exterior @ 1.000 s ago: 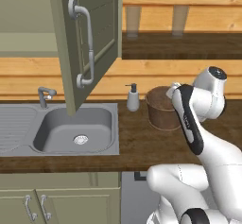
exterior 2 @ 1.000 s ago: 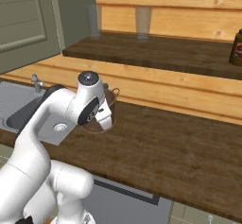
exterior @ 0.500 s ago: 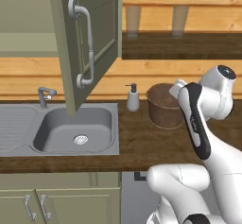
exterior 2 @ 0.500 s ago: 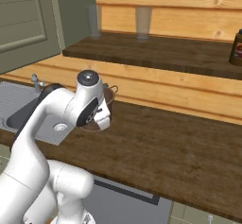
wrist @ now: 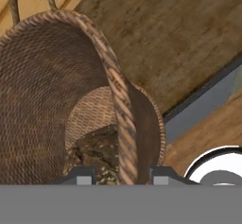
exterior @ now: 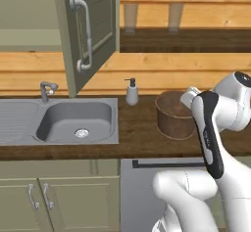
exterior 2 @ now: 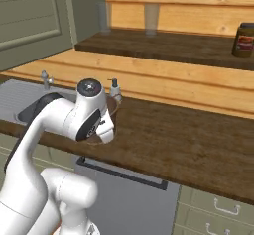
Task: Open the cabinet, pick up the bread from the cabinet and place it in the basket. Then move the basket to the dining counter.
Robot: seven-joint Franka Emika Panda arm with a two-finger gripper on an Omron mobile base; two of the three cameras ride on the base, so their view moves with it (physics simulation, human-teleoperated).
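Gripper (wrist: 120,176) fingers are straddling the rim of the round brown woven basket (exterior: 174,114), already pinching and carrying it; the dark bread (wrist: 97,150) is lying inside, held above the dark wood worktop (exterior 2: 198,140). Gripping only this thin wall, the basket is probably tipping when lifted.

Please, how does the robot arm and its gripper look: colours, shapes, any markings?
The arm is glossy white, made of rounded tubular segments with dark inlays at the joints and a round grey cap on one joint. The gripper ends in two small dark, blocky fingertips with lighter grey pads. No cables are visible, but one dark inlay carries faint grey lettering.
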